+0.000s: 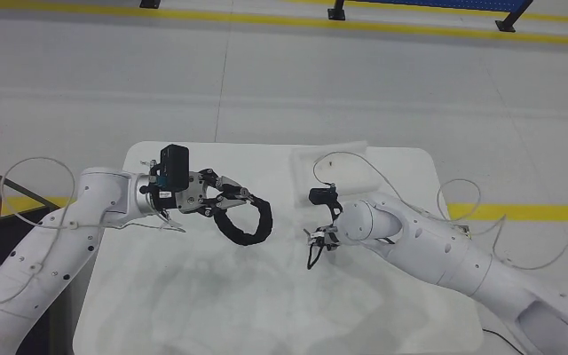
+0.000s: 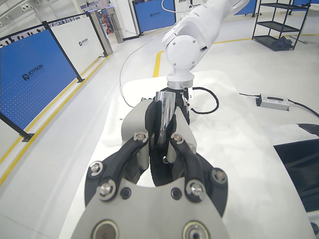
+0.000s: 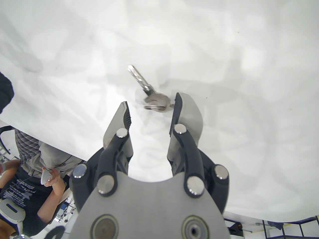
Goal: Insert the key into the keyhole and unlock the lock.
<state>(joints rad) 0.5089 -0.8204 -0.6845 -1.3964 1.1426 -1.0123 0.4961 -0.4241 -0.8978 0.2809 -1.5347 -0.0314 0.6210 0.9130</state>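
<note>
My left gripper (image 1: 232, 197) hangs above the left half of the white table (image 1: 177, 302), shut on the lock. The lock is a black cable loop (image 1: 249, 227) with a chrome cylinder (image 2: 165, 105), which sticks out between the fingers (image 2: 180, 123) toward the other arm. My right gripper (image 1: 319, 240) is low over the middle of the table and open. The silver key (image 3: 138, 75) lies on the cloth with its head between the fingertips. The head touches one pad (image 3: 175, 110), and the blade points away from the gripper (image 3: 151, 101).
A white foam pad (image 1: 346, 164) lies at the table's back edge. The right arm (image 2: 189, 38) stands close in front of the lock, with a black cable (image 2: 211, 103) looped under its wrist. A grey power brick (image 2: 273, 100) sits on the floor beside the table.
</note>
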